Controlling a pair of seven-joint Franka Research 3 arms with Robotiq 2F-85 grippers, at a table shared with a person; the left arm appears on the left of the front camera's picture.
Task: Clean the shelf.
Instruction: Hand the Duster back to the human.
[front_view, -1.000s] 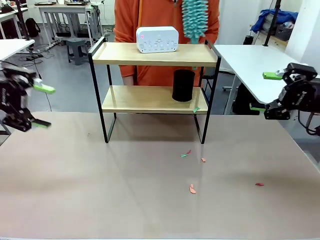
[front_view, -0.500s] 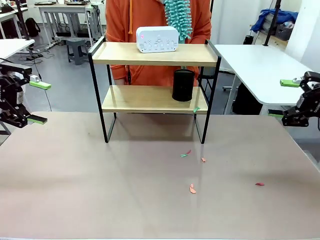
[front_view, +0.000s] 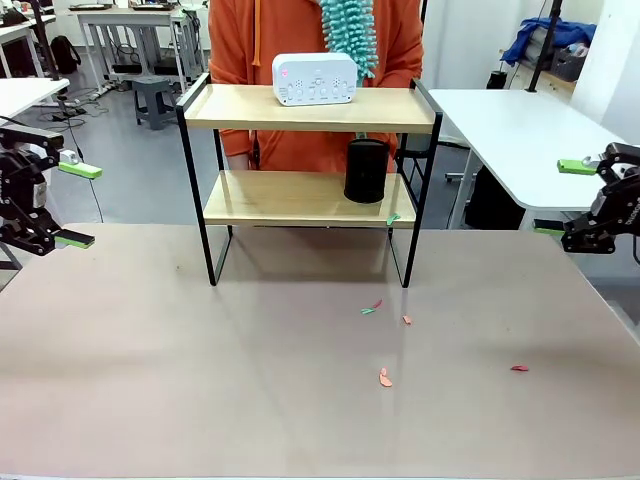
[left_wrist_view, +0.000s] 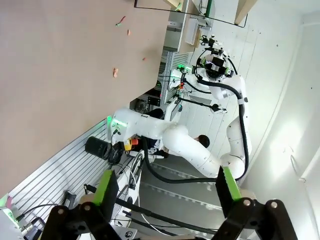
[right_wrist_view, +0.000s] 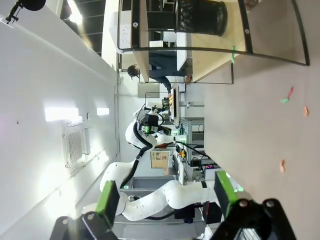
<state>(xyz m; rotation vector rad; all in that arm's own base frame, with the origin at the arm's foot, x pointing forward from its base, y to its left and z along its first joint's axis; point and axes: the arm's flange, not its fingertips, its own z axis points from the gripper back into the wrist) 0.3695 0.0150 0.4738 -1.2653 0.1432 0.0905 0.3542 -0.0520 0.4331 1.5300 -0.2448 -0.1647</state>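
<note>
The shelf (front_view: 230, 108) stands at the far middle of the table, two light boards in a black frame. A white device (front_view: 315, 78) sits on its top board and a black mesh cup (front_view: 367, 170) on the lower one, with a green scrap (front_view: 393, 218) at that board's right edge. My left gripper (front_view: 75, 205) hovers open at the table's left edge, my right gripper (front_view: 558, 198) open at the right edge, both far from the shelf and holding nothing. The right wrist view shows the shelf (right_wrist_view: 212, 62) sideways beyond the right gripper's (right_wrist_view: 166, 192) spread fingers. The left gripper (left_wrist_view: 166, 186) is open too.
A person in an orange top stands behind the shelf holding a teal duster (front_view: 350, 35) above the top board. Small orange and green scraps (front_view: 385, 378) lie on the brown table in front of the shelf, one more (front_view: 519, 368) to the right. A white side table (front_view: 500, 120) stands at right.
My right arm has drawn back outward toward the table's side, grippers staying open. The person has shifted the duster to the left behind the shelf.
</note>
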